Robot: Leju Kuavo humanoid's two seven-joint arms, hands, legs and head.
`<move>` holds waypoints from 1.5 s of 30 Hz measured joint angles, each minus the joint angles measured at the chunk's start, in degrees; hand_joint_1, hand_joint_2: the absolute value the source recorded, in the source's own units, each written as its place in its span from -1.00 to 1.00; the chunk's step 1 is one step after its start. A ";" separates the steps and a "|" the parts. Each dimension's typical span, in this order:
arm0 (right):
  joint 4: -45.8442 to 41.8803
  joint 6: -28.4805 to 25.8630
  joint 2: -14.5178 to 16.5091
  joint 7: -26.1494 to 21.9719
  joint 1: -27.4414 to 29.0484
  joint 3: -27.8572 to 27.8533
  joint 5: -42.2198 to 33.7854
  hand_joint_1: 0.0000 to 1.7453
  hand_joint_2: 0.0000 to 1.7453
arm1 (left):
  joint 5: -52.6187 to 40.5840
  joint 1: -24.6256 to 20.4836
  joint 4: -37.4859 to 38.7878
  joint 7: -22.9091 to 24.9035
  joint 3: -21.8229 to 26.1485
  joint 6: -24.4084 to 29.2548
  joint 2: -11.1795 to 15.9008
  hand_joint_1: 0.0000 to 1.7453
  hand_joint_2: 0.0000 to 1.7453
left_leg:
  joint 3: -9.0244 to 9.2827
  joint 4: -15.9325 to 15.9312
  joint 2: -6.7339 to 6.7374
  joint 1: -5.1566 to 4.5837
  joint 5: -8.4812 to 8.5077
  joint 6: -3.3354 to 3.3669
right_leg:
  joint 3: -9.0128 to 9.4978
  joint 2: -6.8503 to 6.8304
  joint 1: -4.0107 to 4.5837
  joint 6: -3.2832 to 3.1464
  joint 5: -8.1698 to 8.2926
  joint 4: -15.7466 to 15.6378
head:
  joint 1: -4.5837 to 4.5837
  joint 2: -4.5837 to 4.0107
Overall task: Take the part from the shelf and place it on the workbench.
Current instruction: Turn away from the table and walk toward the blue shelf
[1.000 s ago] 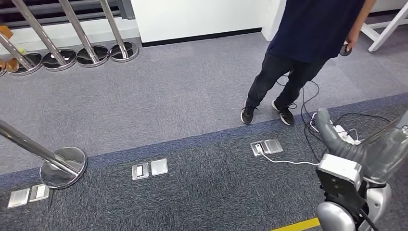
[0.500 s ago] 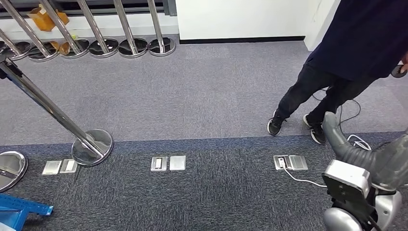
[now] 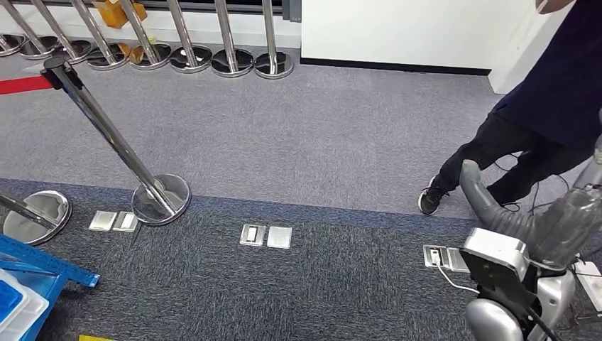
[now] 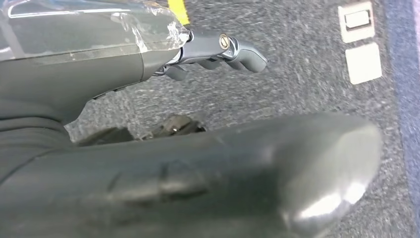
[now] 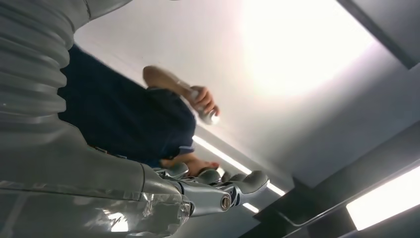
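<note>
You look down on a grey carpet floor (image 3: 298, 135), short-piled and speckled, with a darker band crossing its nearer half. At 8 o'clock the corner of a blue metal shelf (image 3: 50, 264) juts in, with pale bins (image 3: 15, 304) on it; you cannot tell where the part is. Polished chrome posts (image 3: 113, 138) on round bases stand at 9 to 10 o'clock, one with a red belt (image 3: 25, 84), and more line the far white wall (image 3: 397, 32) at 11 o'clock. Flat square metal floor plates (image 3: 266, 236) sit at centre, with open carpet around them. A person in dark clothes (image 3: 561, 92) stands at 2 o'clock, one black shoe (image 3: 428, 201) near loose cables (image 3: 451, 278). Your right robot hand (image 3: 539, 227) is raised at 4 o'clock, its back wrapped in clear film; its fingers (image 5: 237, 186) lie straight, apart from the thumb, holding nothing. Your left robot hand (image 4: 124, 74) hangs over the carpet, fingers (image 4: 228, 47) extended and empty.
</note>
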 joint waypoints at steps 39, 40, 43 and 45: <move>-0.02 -0.02 -1.07 0.51 0.29 0.98 0.18 -1.00 1.00 | -0.11 -0.34 0.00 0.32 0.00 -0.21 -0.08 -1.00 -1.00 | 1.31 -0.73 -5.21 0.32 -0.07 0.73 | -5.27 6.06 -0.67 0.69 -1.08 8.40 | 1.49 0.00; -0.01 -0.02 -1.08 0.51 0.29 0.98 0.19 -1.00 1.00 | -0.11 -0.38 0.00 0.33 0.00 -0.21 -0.08 -1.00 -1.00 | 1.24 -0.41 -5.87 0.33 -0.27 0.46 | -3.68 7.31 -0.78 0.69 0.62 4.52 | 1.68 -0.01; -0.01 -0.02 -1.11 0.52 0.30 1.01 0.20 -1.00 1.00 | -0.12 -0.40 0.00 0.34 0.00 -0.19 -0.09 -1.00 -1.00 | 0.56 0.20 -7.63 0.46 -0.45 -0.52 | -1.90 8.96 -0.67 0.08 1.89 -0.17 | 1.83 -0.01; -0.01 -0.01 -1.13 0.52 0.12 1.02 0.21 -1.00 1.00 | -0.10 -0.26 0.00 0.33 0.00 -0.08 -0.09 -1.00 -1.00 | 0.36 0.33 -8.11 0.67 -0.47 -1.14 | -1.77 7.67 -0.60 -0.63 2.15 -0.43 | 1.68 0.00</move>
